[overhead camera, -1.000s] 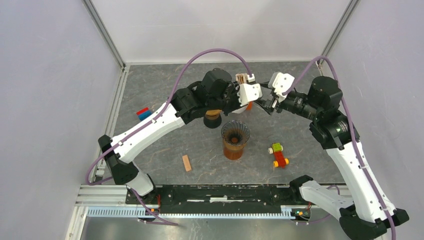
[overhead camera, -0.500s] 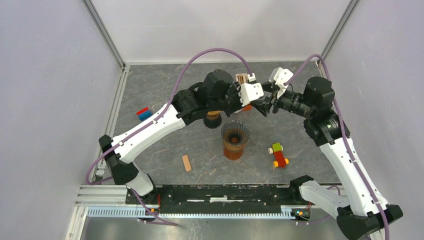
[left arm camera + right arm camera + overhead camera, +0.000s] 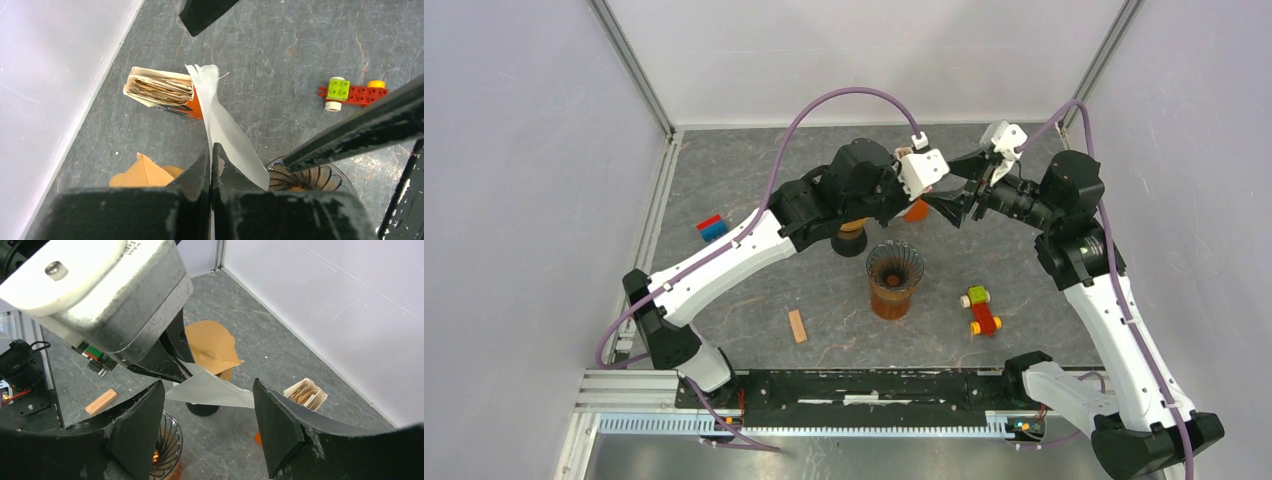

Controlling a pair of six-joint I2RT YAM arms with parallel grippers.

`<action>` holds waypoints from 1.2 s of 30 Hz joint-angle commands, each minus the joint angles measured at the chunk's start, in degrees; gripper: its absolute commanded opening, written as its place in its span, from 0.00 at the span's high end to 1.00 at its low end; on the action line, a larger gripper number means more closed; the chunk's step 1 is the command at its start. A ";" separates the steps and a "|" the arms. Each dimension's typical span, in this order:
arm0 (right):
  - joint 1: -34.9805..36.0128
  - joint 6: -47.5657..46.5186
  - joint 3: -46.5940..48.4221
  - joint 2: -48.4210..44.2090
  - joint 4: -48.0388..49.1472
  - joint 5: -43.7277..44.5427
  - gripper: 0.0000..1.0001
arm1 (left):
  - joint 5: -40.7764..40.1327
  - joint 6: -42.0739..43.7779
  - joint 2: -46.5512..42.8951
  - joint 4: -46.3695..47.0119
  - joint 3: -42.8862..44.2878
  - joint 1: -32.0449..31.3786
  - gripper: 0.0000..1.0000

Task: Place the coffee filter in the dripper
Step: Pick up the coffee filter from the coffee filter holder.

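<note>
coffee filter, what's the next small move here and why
Probably close the right gripper on the free end of the coffee filter. Its open fingers flank the paper, which hangs flat and folded from the left gripper, pinched shut near the dripper. It likely needs spreading before it goes in.

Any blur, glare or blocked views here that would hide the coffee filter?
Top external: even light, sharp, though the two arms crowd together. Left wrist: coffee filter bright white, edges intact; left fingers dark and soft up close. Right wrist: the left arm's wrist housing looms large, slightly blurred; filter clear beneath it.
</note>
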 commanded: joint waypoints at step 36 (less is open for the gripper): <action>-0.79 2.63 0.33 1.71 0.87 8.74 0.30 | -10.01 -7.41 2.00 4.58 2.89 -2.79 0.98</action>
